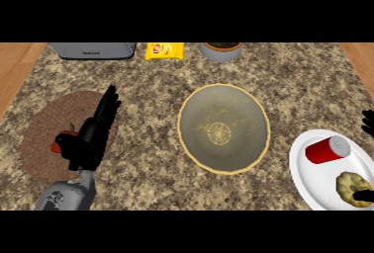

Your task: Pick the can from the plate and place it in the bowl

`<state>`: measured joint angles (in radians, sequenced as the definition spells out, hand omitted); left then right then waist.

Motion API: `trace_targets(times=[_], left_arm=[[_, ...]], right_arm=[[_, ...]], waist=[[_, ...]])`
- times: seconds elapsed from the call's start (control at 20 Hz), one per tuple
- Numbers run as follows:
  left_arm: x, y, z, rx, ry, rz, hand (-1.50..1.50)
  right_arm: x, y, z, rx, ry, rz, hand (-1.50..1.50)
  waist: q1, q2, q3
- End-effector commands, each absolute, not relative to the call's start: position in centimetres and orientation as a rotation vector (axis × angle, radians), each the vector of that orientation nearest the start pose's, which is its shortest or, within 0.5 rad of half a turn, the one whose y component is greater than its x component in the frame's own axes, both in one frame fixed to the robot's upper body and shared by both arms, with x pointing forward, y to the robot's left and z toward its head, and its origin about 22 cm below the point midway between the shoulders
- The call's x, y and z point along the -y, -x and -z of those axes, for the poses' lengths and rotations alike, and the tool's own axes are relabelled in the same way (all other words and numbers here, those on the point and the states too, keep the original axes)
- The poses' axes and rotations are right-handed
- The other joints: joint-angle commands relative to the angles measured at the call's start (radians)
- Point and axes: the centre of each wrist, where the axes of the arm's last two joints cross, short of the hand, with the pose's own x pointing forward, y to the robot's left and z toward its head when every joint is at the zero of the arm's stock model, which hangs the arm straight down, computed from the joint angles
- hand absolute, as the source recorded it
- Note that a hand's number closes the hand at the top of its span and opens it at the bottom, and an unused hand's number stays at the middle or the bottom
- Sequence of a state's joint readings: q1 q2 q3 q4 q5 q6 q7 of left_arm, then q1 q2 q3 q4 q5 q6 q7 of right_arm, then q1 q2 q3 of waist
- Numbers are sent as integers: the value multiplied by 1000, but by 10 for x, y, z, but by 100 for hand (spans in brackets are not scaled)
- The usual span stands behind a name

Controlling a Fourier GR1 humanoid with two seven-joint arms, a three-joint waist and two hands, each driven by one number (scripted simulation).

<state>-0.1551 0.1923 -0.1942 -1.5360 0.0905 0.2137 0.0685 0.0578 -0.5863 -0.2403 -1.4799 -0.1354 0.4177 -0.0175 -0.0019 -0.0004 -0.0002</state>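
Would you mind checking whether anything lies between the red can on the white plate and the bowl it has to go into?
Nothing visible does. The red can with the silver top lies on its side on the white plate, and only bare speckled counter separates that plate from the wide yellow-rimmed bowl to its left. The yellowish squash sits nearer the robot, off that path.

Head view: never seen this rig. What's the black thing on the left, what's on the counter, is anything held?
This is the robot's own view, looking steeply down at a kitchen counter. The black shape is its left hand on a grey forearm, fingers straight, above a brown mat, partly hiding a small red thing; it holds nothing. The right hand barely shows at the right edge. A bowl sits in the middle. A white plate carries a red can lying on its side and a squash. At the back: a toaster, a yellow packet, a pot.
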Motion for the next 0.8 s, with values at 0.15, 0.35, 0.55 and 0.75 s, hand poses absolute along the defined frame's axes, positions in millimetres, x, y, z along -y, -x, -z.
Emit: trace_targets(times=[0.15,0.35,0.55,0.75], left_arm=[[-221,-249,-29,1579,-84,128,0],[-218,-282,-37,1598,-63,116,0],[-214,-288,-38,1574,-49,114,0],[-214,-272,-18,1584,-61,119,0]], right_arm=[[408,-210,-49,1377,178,-402,-150],[405,-210,-11,1366,140,-372,-150],[415,-233,-4,1372,156,-361,-150],[403,-232,-1,1368,176,-398,-150]], waist=[[2,-1,0],[0,1,0],[3,2,1],[1,0,0]])
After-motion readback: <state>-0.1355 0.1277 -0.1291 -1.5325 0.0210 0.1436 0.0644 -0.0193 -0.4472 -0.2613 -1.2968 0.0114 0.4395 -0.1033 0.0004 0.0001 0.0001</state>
